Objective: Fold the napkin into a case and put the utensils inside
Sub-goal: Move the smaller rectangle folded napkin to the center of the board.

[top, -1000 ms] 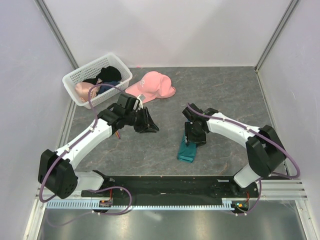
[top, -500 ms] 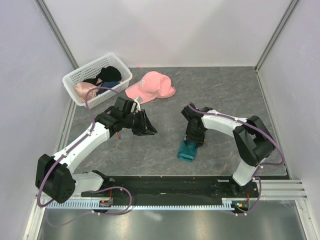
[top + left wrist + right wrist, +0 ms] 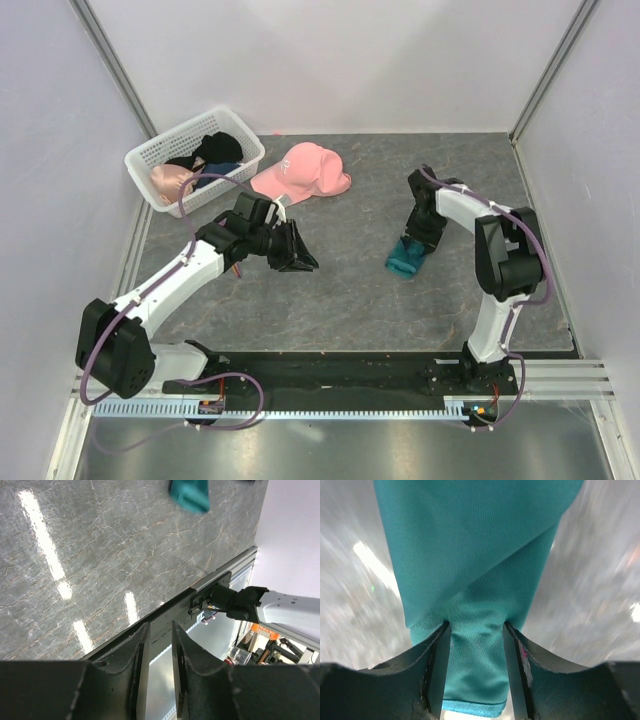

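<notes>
The right gripper (image 3: 476, 630), its fingers clamped with the folded teal-green cloth case (image 3: 404, 262) between them, has moved it rightward. The left gripper (image 3: 156, 645) is narrowly parted and empty.

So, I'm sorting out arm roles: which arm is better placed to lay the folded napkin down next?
Right. The right gripper is closed on the napkin, with cloth between both fingers, whereas the left gripper hangs empty well off to the side, near the pink cap.
</notes>
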Motion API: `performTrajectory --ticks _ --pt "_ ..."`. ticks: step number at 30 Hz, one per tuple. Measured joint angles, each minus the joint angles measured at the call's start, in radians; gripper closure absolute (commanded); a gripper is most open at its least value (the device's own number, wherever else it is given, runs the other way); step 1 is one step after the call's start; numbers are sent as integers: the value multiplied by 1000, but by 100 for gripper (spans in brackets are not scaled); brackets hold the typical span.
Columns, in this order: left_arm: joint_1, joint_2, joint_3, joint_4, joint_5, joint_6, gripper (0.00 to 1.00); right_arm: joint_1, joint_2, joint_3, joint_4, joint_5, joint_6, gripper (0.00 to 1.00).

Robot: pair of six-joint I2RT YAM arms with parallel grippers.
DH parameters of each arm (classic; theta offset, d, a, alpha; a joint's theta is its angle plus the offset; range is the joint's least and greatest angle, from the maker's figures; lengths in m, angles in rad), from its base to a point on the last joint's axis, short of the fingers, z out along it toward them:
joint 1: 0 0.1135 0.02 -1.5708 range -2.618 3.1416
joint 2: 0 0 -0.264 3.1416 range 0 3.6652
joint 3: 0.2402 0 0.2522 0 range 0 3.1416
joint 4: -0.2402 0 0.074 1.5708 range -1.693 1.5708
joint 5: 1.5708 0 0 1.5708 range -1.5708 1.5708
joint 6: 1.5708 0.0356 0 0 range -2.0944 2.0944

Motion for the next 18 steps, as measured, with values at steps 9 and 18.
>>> performTrajectory --ticks 9,18 --pt "5 107 38 -1 -2 33 67 -99 223 337 18 121 -206 46" --pt "42 257 174 -90 -192 56 47 -128 360 556 -7 141 -239 43"
